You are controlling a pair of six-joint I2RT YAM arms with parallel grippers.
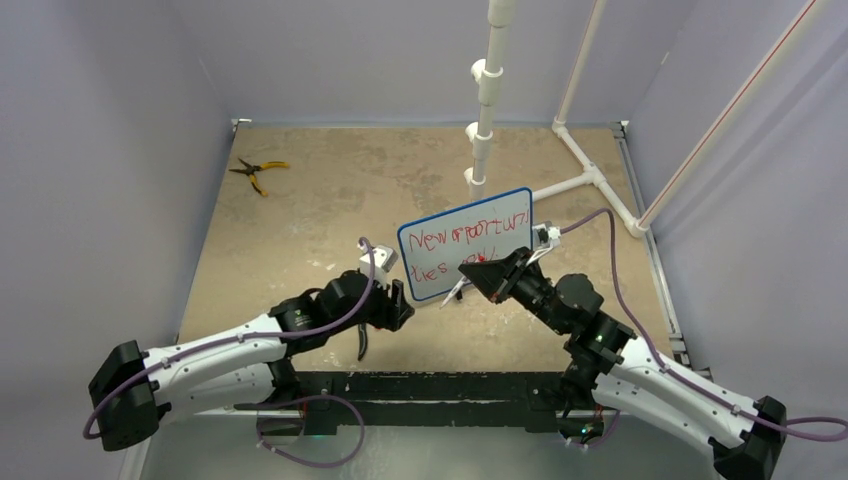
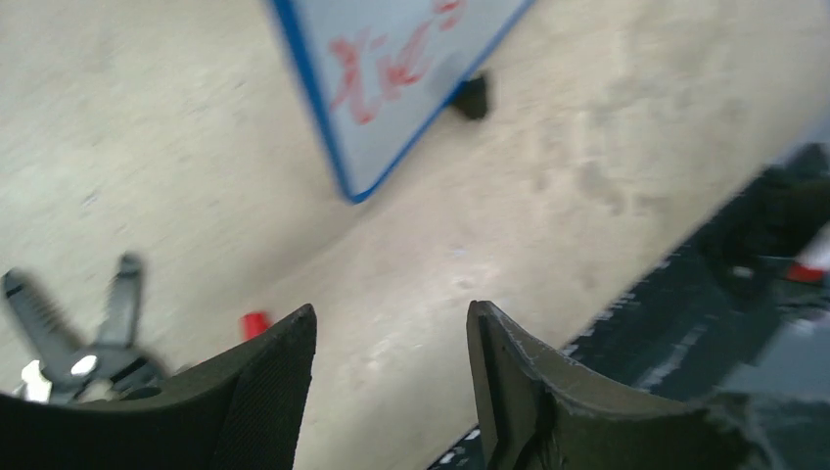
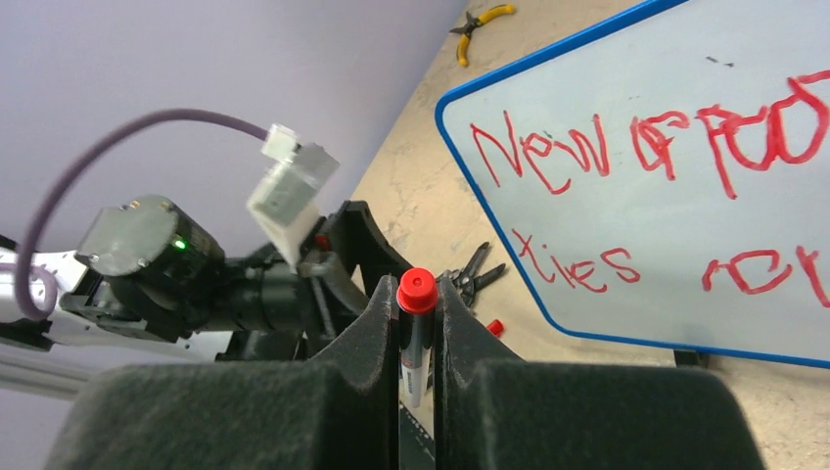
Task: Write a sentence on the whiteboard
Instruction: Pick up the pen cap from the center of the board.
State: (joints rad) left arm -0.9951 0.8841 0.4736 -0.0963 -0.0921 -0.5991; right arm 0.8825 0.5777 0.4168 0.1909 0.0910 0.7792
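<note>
The whiteboard stands tilted at mid-table, with a blue frame and black feet. The sentence is red handwriting in two rows, reading "New opportun…" above "ties…" in the right wrist view. My right gripper is at the board's lower front and is shut on a marker with a red end. My left gripper is open and empty, low over the table just left of the board's lower left corner. Its fingers frame bare tabletop.
Yellow-handled pliers lie at the far left. Black pliers and a small red cap lie on the table near the board's lower left corner. A white pipe frame stands behind the board. Purple walls surround the table.
</note>
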